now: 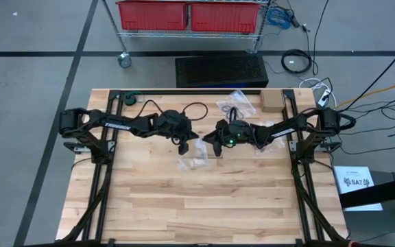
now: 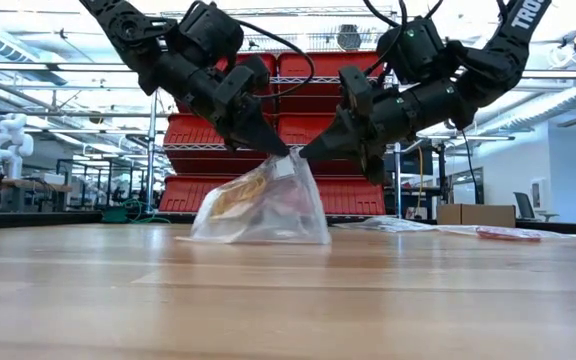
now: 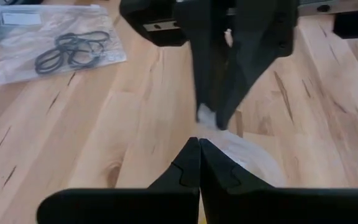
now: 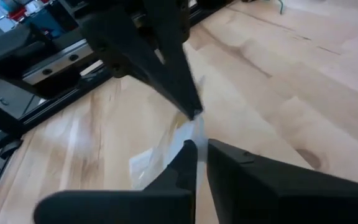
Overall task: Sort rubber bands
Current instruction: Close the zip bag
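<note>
Met above the middle of the pale wooden plank surface (image 1: 204, 199): left tool (image 2: 276, 148) and right tool (image 2: 308, 152), each pressed together on the top edge of a clear plastic bag (image 2: 263, 212). Held that bag upright, its base resting on the surface. Showed yellowish tan rubber bands (image 2: 236, 200) inside it. Lay flat well apart, toward the surface's far edge: a second clear plastic bag (image 3: 23, 46) holding thin black rubber bands (image 3: 70, 50).
</note>
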{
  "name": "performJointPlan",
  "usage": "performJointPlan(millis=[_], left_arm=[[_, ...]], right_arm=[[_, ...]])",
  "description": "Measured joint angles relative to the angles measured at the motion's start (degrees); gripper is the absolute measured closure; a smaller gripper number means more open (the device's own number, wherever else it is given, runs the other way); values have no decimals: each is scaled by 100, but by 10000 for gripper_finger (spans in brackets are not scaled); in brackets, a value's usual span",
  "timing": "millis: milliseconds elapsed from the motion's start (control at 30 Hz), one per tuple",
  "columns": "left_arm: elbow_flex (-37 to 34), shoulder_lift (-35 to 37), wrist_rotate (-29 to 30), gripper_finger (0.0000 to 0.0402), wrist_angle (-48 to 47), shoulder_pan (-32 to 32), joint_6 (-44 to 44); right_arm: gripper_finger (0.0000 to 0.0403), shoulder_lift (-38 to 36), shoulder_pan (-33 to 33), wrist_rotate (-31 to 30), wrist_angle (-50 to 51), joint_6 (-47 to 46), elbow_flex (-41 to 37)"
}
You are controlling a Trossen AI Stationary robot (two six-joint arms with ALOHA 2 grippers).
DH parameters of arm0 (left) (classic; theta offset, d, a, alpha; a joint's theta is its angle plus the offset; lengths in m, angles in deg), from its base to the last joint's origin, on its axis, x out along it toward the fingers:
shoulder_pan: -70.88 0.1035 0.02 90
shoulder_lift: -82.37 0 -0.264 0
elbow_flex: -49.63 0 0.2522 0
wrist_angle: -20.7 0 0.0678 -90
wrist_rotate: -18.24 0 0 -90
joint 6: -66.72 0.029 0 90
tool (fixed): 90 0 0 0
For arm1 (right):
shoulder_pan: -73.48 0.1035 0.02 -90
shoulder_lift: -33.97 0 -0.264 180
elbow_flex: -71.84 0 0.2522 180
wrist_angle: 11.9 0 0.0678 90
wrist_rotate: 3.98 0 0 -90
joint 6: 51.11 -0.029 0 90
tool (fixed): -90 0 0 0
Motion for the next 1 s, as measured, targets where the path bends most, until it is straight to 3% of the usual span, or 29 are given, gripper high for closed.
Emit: performJointPlan(millis=[233,667,1000], left_arm=[[0,0,-246,392,-15,23,-52],[0,0,-671,283,-6,32,-353],[0,0,-671,276,-61,34,-361]], right_arm=[[397,0,12,42,-1,47,0],[398,2,13,85,-27,114,0],[398,2,14,232,-37,160,0]])
